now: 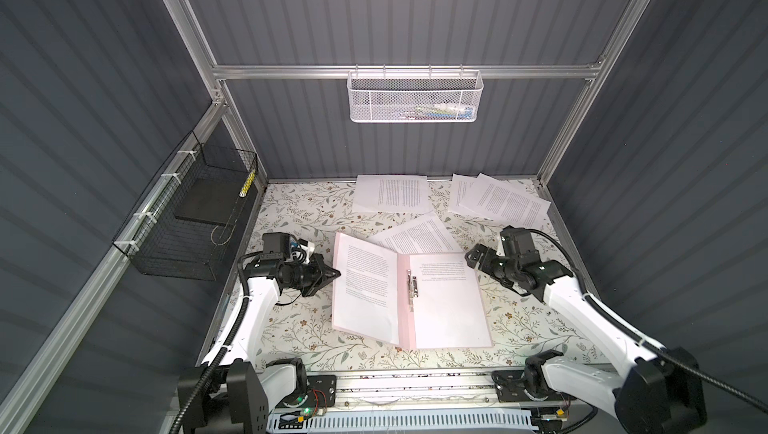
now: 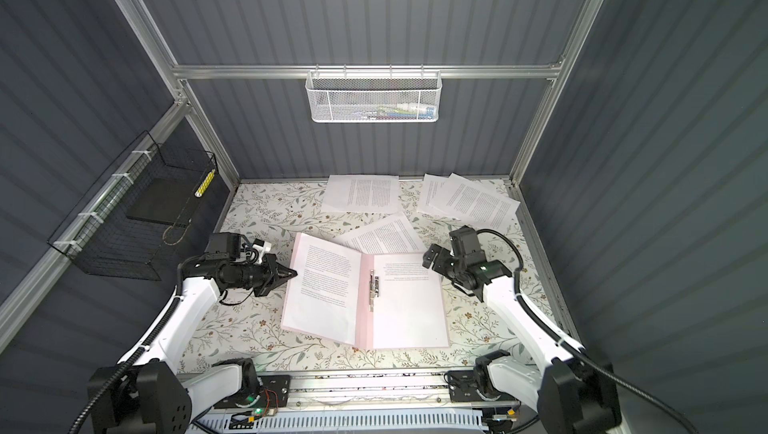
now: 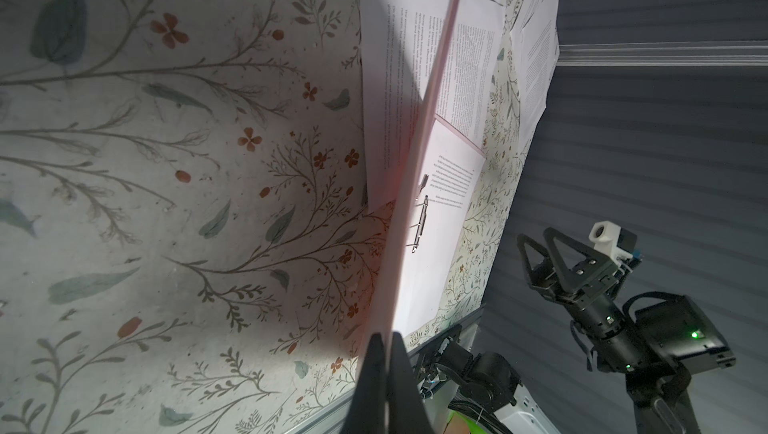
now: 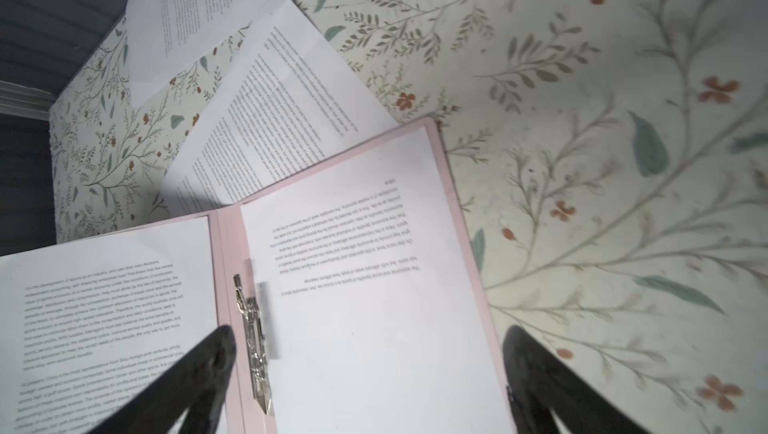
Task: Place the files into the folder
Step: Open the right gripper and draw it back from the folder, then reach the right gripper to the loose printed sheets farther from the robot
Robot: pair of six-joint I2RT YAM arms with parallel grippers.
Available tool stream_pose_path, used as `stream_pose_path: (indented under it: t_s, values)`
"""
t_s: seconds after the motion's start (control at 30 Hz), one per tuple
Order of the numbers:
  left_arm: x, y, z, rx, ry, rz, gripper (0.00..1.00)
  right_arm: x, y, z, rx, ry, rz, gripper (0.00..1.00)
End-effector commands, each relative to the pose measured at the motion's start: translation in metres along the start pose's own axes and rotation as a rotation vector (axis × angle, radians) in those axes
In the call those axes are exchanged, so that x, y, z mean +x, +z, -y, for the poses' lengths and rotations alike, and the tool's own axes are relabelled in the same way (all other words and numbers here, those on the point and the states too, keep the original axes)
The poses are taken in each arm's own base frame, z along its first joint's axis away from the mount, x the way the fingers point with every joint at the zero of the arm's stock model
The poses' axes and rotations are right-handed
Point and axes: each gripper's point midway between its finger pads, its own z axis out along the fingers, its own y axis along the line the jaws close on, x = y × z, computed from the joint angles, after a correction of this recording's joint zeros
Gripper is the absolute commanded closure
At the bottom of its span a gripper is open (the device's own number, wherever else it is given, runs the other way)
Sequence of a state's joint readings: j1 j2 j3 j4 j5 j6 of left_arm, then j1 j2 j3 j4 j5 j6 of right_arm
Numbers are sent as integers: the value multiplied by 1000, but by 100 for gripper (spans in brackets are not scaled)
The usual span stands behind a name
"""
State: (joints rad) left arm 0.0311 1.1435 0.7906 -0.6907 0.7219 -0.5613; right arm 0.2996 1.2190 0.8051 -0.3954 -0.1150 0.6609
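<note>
On the floral tabletop (image 1: 291, 212), the pale pink card folder (image 1: 402, 311) is lying open, white printed paper sheets (image 1: 446, 307) inside; the left gripper (image 1: 336, 273) is pinching its raised cover, the right gripper (image 1: 473, 259) hovering spread.

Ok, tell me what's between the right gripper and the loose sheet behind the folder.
Nothing visible: only bare table lies between the right gripper and that loose sheet. Its near part sits under the folder.

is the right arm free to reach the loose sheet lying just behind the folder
Probably yes: the right gripper hangs open and empty close by, and nothing but the folder lies on the sheet. Its near edge is tucked under the folder, so it would have to slide out.
</note>
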Motion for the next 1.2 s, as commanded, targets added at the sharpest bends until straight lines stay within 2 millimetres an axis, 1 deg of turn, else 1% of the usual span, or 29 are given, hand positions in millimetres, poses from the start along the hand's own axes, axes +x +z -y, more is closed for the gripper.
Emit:
stream_pose_path:
  t_s: [0.0, 0.07, 0.13, 0.23, 0.27, 0.3, 0.37, 0.47, 0.53, 0.73, 0.83, 0.9, 1.0, 1.1, 1.17]
  values:
    - [11, 6, -13, -28, -39, -39, 100, -27, 17, -37, -93, -141, -24, 1]
    - [12, 9, -20, -53, -39, -48, 100, -38, 37, -50, -109, -208, -79, 1]
    - [11, 9, -25, -81, -35, -45, 100, -48, 59, -54, -68, -269, -150, 1]
    - [9, 7, -29, -116, -22, -33, 100, -62, 92, -60, -59, -337, -230, 1]
    - [9, 7, -29, -119, -20, -36, 100, -65, 103, -61, -55, -346, -256, 1]
    - [9, 8, -32, -128, -25, -40, 100, -71, 113, -65, -69, -362, -267, 1]
    - [10, 9, -36, -146, -27, -41, 100, -82, 131, -66, -50, -377, -274, 1]
    - [12, 11, -39, -140, -31, -50, 100, -88, 158, -64, -51, -357, -341, 1]
    - [13, 12, -39, -137, -30, -51, 100, -91, 171, -69, -84, -344, -381, 1]
    - [13, 14, -37, -115, -34, -54, 100, -108, 193, -72, -99, -349, -373, 1]
    - [12, 14, -34, -103, -32, -52, 100, -110, 202, -74, -142, -332, -396, 1]
    - [12, 13, -35, -113, -33, -54, 100, -106, 206, -78, -168, -336, -422, 1]
    - [10, 13, -35, -118, -26, -53, 100, -95, 212, -84, -201, -336, -468, 1]
    - [8, 14, -34, -115, -30, -53, 100, -81, 217, -81, -199, -326, -529, 1]
    - [7, 15, -34, -114, -33, -53, 100, -76, 219, -79, -189, -330, -544, 1]
